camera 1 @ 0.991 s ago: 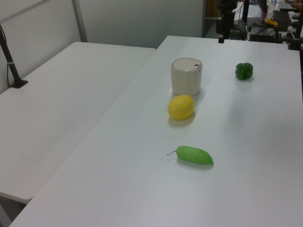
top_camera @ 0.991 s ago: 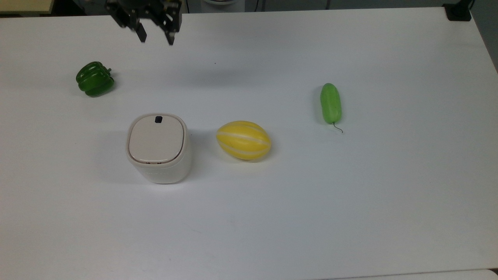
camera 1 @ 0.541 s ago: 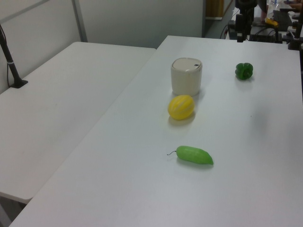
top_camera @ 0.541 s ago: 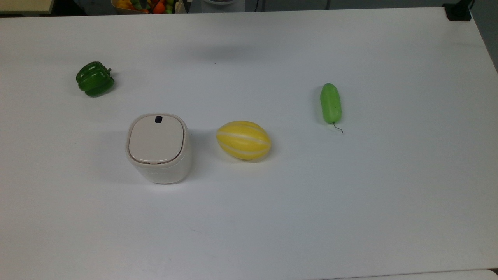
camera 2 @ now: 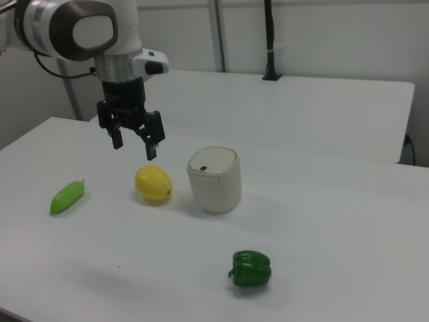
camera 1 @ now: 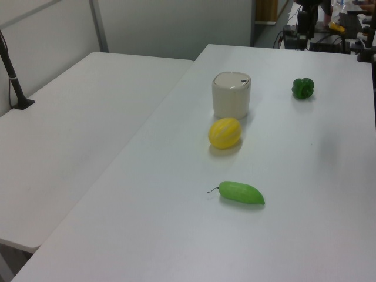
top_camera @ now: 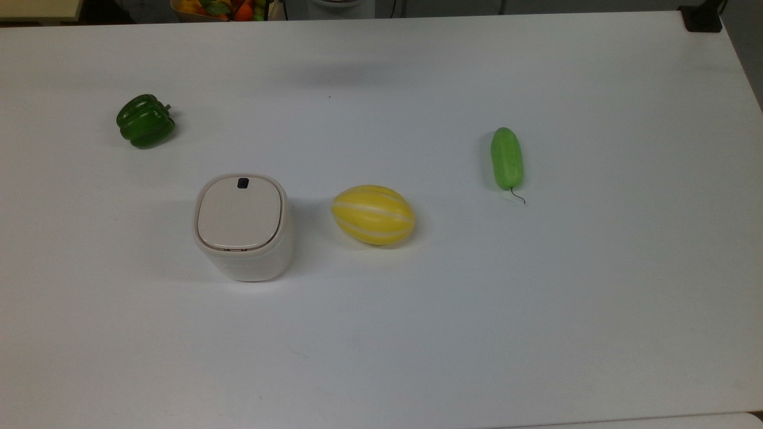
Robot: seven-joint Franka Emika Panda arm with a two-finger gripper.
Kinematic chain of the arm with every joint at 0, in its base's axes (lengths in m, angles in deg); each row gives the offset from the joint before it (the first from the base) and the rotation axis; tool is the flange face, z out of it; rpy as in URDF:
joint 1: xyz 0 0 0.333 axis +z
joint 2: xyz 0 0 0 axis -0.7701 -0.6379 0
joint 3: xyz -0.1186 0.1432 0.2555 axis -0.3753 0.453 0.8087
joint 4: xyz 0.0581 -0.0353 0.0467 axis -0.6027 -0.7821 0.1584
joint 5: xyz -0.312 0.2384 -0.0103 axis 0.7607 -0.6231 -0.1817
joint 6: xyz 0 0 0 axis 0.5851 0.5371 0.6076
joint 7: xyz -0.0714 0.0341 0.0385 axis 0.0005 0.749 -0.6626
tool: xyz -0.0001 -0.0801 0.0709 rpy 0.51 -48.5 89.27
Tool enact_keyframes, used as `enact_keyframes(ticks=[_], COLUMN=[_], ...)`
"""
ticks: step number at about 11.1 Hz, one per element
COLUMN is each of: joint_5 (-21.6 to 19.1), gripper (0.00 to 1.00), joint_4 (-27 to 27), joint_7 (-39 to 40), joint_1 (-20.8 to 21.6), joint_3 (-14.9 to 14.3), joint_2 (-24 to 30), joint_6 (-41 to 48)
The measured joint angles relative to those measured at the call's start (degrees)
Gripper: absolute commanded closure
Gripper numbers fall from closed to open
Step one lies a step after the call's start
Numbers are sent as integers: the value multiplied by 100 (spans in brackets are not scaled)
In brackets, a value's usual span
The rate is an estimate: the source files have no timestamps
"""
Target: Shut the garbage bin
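One end effector (camera 2: 134, 143) hangs in air on white arm (camera 2: 80, 30), two black fingers (camera 2: 153, 141) spread apart, grasping nothing; in right view it sits above and left of melon, clear of surface. Garbage bin (top_camera: 243, 226) stands upright on white surface (top_camera: 453, 310), beige lid (top_camera: 239, 213) flat and shut, black latch (top_camera: 242, 183) on top. Yellow melon (top_camera: 373, 214) just beside bin. Green cucumber (top_camera: 506, 158) well apart beyond melon. Green pepper (top_camera: 145, 121) near bin on opposite side.
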Motion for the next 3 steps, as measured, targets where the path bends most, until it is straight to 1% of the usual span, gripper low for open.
enact_keyframes(ticks=[3], joint_5=[0], gripper=[0], joint_4=[31], joint_7=[9], joint_1=[1], joint_3=[0], joint_2=[-6], joint_6=[2])
